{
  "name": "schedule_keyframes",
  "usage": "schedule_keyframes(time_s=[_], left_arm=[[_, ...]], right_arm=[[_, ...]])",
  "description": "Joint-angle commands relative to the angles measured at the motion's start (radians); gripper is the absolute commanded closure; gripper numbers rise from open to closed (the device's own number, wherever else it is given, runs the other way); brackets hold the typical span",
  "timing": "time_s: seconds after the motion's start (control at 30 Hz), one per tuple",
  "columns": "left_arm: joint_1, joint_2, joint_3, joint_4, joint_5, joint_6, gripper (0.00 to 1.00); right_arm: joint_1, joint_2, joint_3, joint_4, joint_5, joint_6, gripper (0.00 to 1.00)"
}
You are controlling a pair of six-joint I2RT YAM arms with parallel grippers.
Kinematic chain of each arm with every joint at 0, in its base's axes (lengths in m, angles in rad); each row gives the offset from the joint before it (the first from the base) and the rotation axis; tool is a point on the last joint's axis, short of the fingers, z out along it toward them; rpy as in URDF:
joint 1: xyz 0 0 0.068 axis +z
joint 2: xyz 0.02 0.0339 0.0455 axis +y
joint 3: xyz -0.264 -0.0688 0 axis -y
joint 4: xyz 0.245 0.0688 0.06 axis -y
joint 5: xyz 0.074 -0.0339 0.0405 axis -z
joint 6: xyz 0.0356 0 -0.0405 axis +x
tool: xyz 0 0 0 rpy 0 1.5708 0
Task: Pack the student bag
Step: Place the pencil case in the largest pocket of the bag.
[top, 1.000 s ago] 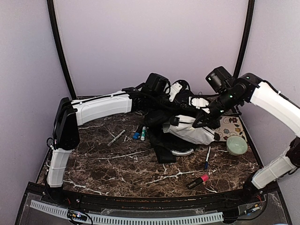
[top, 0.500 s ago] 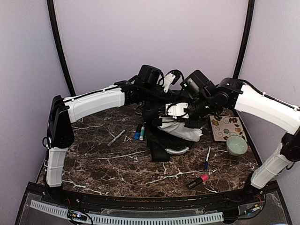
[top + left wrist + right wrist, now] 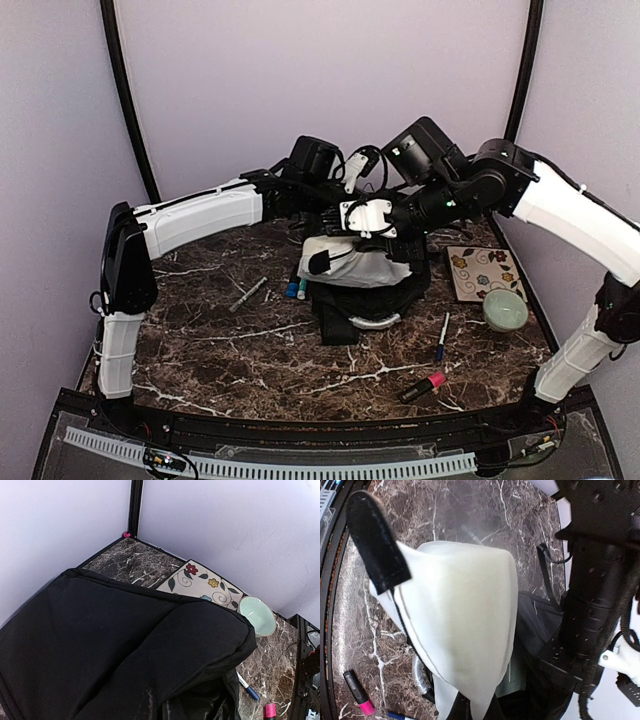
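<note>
- While both arms meet over the back of the marble table (image 3: 230,360), the student bag (image 3: 372,300) sits heaped at centre-rear, directly beneath the two wrists.
- Right gripper (image 3: 330,250) is clamped on a pale fabric pouch (image 3: 362,266), which hangs just above the bag's top.
- Left gripper (image 3: 330,212) is clenched. Its fingers are hidden and black bag fabric fills its wrist view, so what it grips cannot be told.
- Right of the bag lie a floral mat (image 3: 485,270), a green bowl (image 3: 505,310), a blue pen (image 3: 441,338) and a pink marker (image 3: 425,385).
</note>
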Motion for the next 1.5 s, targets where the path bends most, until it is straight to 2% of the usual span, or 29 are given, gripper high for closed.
schedule_keyframes(time_s=[0.0,0.23,0.57,0.73,1.07,1.23,1.47], left_arm=[[0.015,-0.13,0.031,0.125,0.042,-0.041,1.0],[0.016,-0.136,0.028,0.128,0.063,-0.048,1.0],[0.017,-0.142,0.012,0.131,0.086,-0.056,1.0],[0.016,-0.147,-0.001,0.137,0.098,-0.061,1.0],[0.017,-0.154,-0.01,0.133,0.125,-0.065,1.0],[0.016,-0.154,-0.016,0.133,0.144,-0.07,1.0],[0.017,-0.16,-0.024,0.139,0.169,-0.076,1.0]], right_arm=[[0.013,0.001,0.049,0.029,-0.044,0.008,1.0],[0.013,-0.005,-0.124,0.199,0.16,-0.055,1.0],[0.012,0.018,-0.242,0.356,0.332,-0.131,1.0],[0.012,0.043,-0.301,0.465,0.473,-0.186,1.0],[0.007,0.114,-0.432,0.791,0.716,-0.319,1.0],[-0.014,0.17,-0.441,0.889,0.761,-0.334,1.0],[-0.029,0.238,-0.514,0.906,0.685,-0.27,1.0]])
